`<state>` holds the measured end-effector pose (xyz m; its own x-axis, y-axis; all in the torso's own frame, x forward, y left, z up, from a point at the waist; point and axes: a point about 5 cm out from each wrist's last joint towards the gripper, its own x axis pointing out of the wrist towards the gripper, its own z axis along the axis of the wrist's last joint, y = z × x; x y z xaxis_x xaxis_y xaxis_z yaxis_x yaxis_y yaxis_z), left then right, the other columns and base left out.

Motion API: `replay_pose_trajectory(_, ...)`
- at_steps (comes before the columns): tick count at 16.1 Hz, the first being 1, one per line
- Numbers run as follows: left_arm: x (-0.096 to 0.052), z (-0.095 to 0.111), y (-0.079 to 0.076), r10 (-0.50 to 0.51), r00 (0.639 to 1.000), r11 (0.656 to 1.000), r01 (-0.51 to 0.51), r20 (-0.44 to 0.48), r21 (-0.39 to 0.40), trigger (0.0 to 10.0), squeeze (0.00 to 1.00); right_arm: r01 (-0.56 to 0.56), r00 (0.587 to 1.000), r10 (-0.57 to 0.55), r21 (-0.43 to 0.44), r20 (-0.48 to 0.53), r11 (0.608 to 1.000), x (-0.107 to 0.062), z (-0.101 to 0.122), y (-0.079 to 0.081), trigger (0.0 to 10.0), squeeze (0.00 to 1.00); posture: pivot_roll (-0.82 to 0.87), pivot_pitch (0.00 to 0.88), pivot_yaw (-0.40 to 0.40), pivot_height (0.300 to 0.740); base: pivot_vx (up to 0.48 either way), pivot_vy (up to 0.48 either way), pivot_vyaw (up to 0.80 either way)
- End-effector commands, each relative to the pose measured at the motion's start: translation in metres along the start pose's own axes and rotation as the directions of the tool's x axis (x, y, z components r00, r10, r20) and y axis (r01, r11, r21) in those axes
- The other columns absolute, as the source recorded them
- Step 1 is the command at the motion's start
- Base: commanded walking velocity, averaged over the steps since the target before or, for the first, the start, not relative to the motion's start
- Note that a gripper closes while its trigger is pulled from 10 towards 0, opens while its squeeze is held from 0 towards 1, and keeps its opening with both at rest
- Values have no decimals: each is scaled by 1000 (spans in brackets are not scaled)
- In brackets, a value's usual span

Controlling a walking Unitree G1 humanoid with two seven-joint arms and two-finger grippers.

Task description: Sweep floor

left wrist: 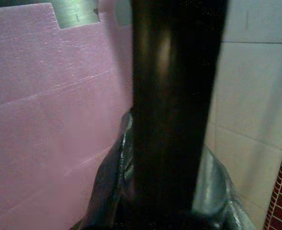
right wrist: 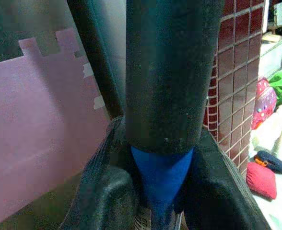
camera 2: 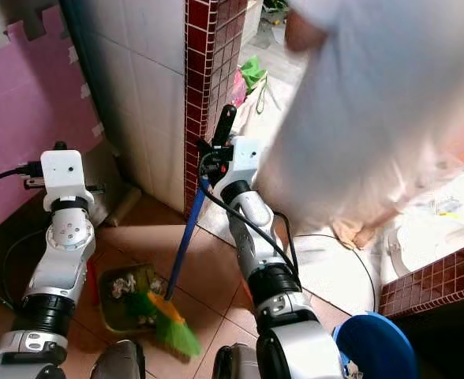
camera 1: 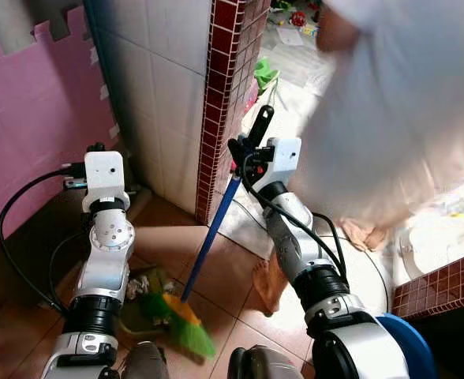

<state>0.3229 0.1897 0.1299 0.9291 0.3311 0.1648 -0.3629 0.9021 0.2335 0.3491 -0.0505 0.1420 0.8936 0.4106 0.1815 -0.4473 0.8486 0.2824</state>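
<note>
A broom with a blue shaft (camera 1: 211, 241) and a black top grip (right wrist: 167, 72) leans across the brown tiled floor. Its green and orange bristles (camera 1: 188, 325) rest by a green dustpan (camera 2: 124, 300) that holds scraps of litter. My right gripper (camera 1: 246, 151) is shut on the broom's upper end, beside the red-tiled pillar (camera 1: 226, 95). My left gripper (left wrist: 165, 191) is raised near the pink foam mat (camera 1: 35, 118) and is shut on a black handle (left wrist: 172, 96). Whether that handle belongs to the dustpan is hidden behind my left arm.
A person in a white top (camera 1: 390, 103), blurred, stands close on the right. A crumpled cloth (camera 1: 267, 283) lies on the floor by my right arm. A low red-tiled wall (camera 1: 445, 286) and a blue round object (camera 1: 412, 341) are at lower right. Toys (camera 1: 265, 74) lie beyond the pillar.
</note>
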Motion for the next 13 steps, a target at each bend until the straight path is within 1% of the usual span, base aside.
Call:
replay_pose_trajectory(1, 2, 13, -2, -15, 998, 1000, 14, 56, 10, 10000, 0, -15, 998, 15, 1, 66, 1000, 10, 14, 10, 10000, 0, 22, 28, -70, 740, 0, 0, 0)
replay_pose_trajectory(3, 3, 15, -5, -30, 998, 1000, 30, 58, 3, 10000, 0, 16, 996, -13, -36, 85, 999, 6, 18, 1, 10000, 0, 24, 16, -59, 740, 0, 0, 0)
replay_pose_trajectory(5, 2, 17, -9, -57, 996, 998, 58, 62, -9, 10000, 0, 59, 990, -42, -130, 133, 990, -2, 29, -13, 10000, 0, 24, 0, -38, 740, 0, 0, 0)
replay_pose_trajectory(6, 1, 17, -9, -62, 996, 998, 63, 59, -15, 10000, 0, 77, 988, -56, -149, 146, 986, -4, 32, -17, 10000, 0, 23, 0, -31, 740, 0, 0, 0)
replay_pose_trajectory(7, -1, 18, -10, -78, 995, 997, 80, 64, -20, 10000, 0, 118, 982, -90, -169, 165, 979, -10, 35, -26, 10000, 0, 20, 0, -17, 740, 0, 0, 0)
replay_pose_trajectory(8, -6, 19, -13, -106, 992, 993, 109, 72, -46, 10000, 0, 172, 973, -138, -180, 185, 969, -18, 38, -36, 10000, 0, 14, 0, -7, 740, 0, 0, 0)
replay_pose_trajectory(11, -10, 19, -17, -142, 986, 987, 147, 84, -57, 10000, 0, 225, 963, -188, -192, 192, 955, -27, 38, -46, 10000, 0, 4, 0, 4, 740, 0, 0, 0)
replay_pose_trajectory(12, -10, 20, -24, -171, 982, 982, 177, 83, -69, 10000, 0, 274, 955, -237, -223, 179, 936, -35, 33, -56, 10000, 0, -3, 0, 12, 740, 0, 0, 0)
replay_pose_trajectory(13, -10, 21, -26, -186, 979, 979, 192, 89, -69, 10000, 0, 283, 954, -246, -236, 173, 930, -37, 32, -58, 10000, 0, -4, 0, 12, 740, 0, 0, 0)
